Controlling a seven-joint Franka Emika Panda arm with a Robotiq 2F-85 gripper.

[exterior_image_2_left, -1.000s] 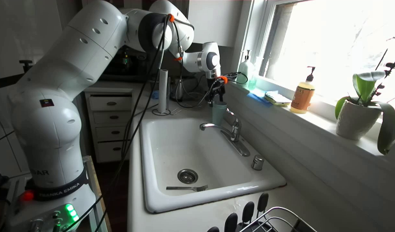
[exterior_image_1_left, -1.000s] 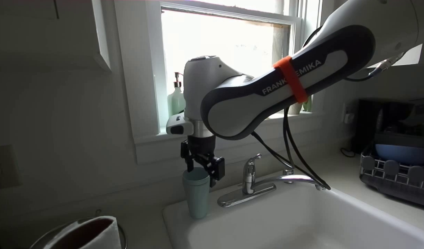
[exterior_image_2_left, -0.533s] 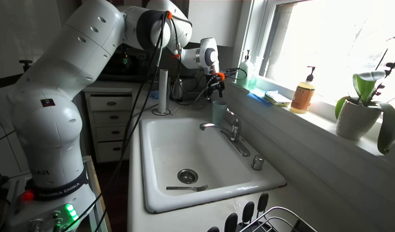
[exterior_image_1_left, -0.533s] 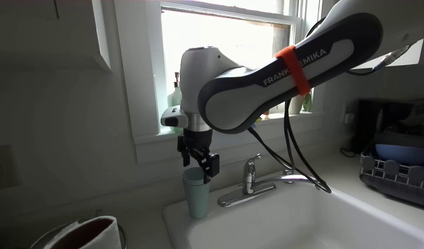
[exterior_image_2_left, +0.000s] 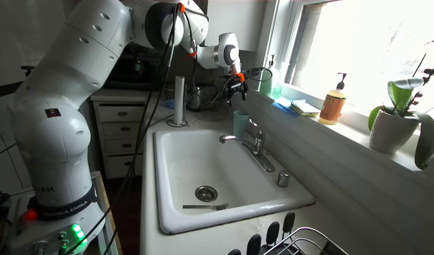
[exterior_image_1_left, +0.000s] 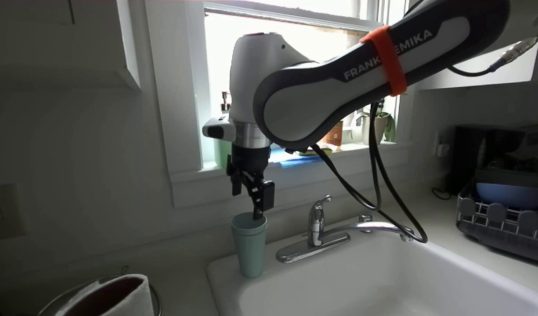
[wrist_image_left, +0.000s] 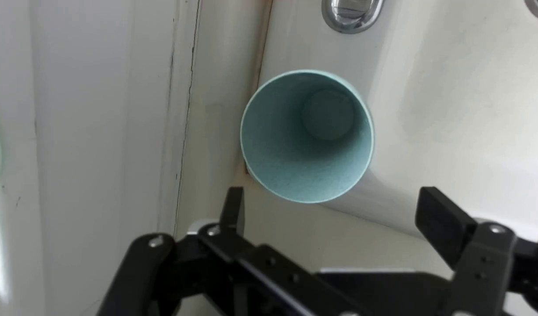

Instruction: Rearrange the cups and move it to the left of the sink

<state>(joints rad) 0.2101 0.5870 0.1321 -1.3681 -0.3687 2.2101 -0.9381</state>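
A pale teal-green cup (exterior_image_1_left: 250, 252) stands upright on the back corner of the white sink's rim (exterior_image_1_left: 222, 265), beside the faucet (exterior_image_1_left: 315, 226). A line runs round it below its lip; I cannot tell whether cups are nested. It also shows in an exterior view (exterior_image_2_left: 240, 124), and its open mouth in the wrist view (wrist_image_left: 306, 175) looks empty. No separate second cup is in view. My gripper (exterior_image_1_left: 247, 203) is open and empty above the cup, its fingers apart from it. It also shows in an exterior view (exterior_image_2_left: 237, 100) and in the wrist view (wrist_image_left: 331, 195).
A paper towel roll (exterior_image_2_left: 179, 102) stands on the counter beyond the sink. A pale green pump bottle (exterior_image_2_left: 269, 79), sponges, an orange soap bottle (exterior_image_2_left: 332, 108) and a potted plant (exterior_image_2_left: 390, 131) line the windowsill. A fork (exterior_image_2_left: 202, 207) lies in the basin. A dish rack (exterior_image_1_left: 501, 224) stands across the sink.
My gripper has risen from around the cup's rim to above it and stays open. The cup has not visibly moved.
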